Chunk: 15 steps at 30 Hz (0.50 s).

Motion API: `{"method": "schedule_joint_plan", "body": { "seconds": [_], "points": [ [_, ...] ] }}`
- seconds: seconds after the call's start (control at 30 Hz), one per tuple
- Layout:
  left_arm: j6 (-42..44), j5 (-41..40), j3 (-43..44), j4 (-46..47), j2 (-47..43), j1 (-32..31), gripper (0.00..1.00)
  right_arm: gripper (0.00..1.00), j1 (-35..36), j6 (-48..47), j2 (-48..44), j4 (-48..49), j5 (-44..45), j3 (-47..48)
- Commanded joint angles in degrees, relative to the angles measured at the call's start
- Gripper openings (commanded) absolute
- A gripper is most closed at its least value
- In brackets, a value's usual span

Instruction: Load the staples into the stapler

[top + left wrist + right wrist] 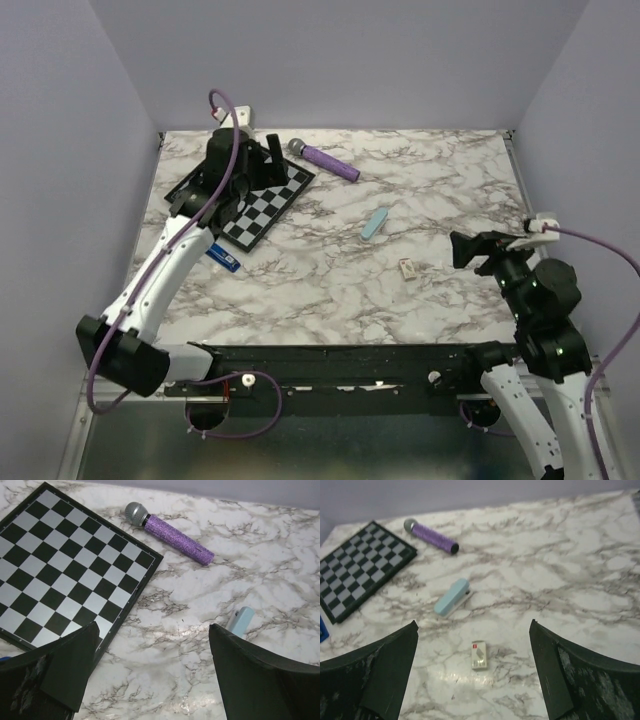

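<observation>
The chessboard [265, 215] lies under the left gripper [152, 630], which hovers pitched downward, jaws wide and empty. The right gripper [472, 625], equally wide and empty, faces the small staple box [479, 655] just ahead, probably ready for pickup. The stapler [222, 258] lies mid-table, to the right of the left gripper.

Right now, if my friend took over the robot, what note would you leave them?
Left gripper: jaws open, empty, above the edge of the chessboard.
Right gripper: jaws open, empty, aimed toward the small white box, which likely holds the staples.
Stapler: light blue, lying mid-table, right of the chessboard, not far from the box.
Done: nothing yet, by the look of it. Stapler and box both lie untouched.
Left: grab the stapler, open it, and put the staples in.
</observation>
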Motion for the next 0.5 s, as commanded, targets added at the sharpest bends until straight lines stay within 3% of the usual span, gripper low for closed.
{"method": "schedule_joint_plan", "body": {
  "seconds": [0.0, 0.13, 0.23, 0.33, 0.47],
  "points": [
    [6.2, -0.1, -5.9, -1.1, -8.1, 0.1, 0.99, 1.00, 0.5, 3.7, 10.3, -8.4, -6.9, 3.6],
    [13.3, 1.8, -17.3, 7.0, -15.4, 0.1, 0.99, 1.00, 0.5, 5.8, 20.6, -10.5, -5.0, 5.8],
    [13.8, 2.8, -21.1, 9.2, -18.9, 0.1, 0.99, 1.00, 0.4, 6.6, 30.2, -11.9, -3.4, 7.5],
    [14.8, 3.2, -23.3, 12.1, -21.2, 0.2, 0.99, 1.00, 0.5, 6.1, 39.7, -11.9, -4.8, 8.8],
    [15.2, 0.7, -23.6, 12.3, -21.2, 0.2, 0.99, 0.92, 0.9, 5.0, 50.9, -12.0, -7.4, 10.8]
  ]
}}
